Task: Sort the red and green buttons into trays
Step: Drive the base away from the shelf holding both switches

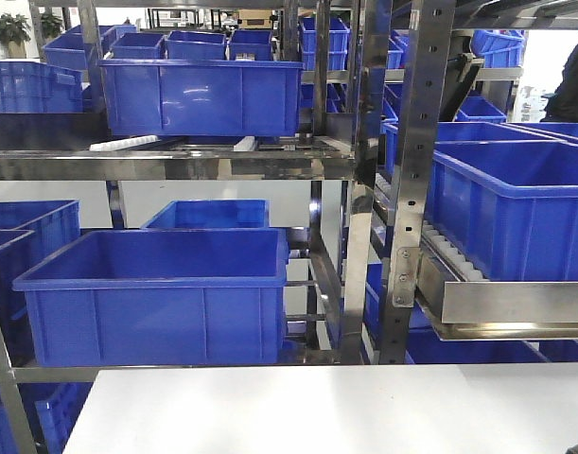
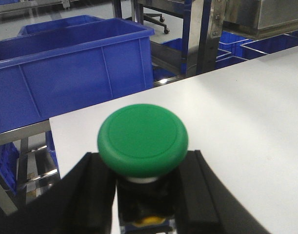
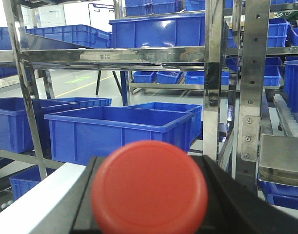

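Note:
In the left wrist view the green button (image 2: pixel 143 139) fills the lower middle, its round cap up and its dark base clamped between black fingers (image 2: pixel 92 195); my left gripper (image 2: pixel 146 192) is shut on it above the white table (image 2: pixel 246 112). The right wrist view shows the red button (image 3: pixel 149 187) close up, cap facing the camera, held between the black fingers (image 3: pixel 239 200) of my right gripper (image 3: pixel 151 204), which is shut on it. The trays are out of view. Neither gripper shows in the front view.
Steel racks (image 1: pixel 364 170) with deep blue crates (image 1: pixel 156 293) stand behind the white table (image 1: pixel 326 411). A blue crate (image 2: pixel 70 73) sits just beyond the table's far left edge. More crates (image 3: pixel 119 131) and steel posts (image 3: pixel 213 73) lie ahead of the right gripper.

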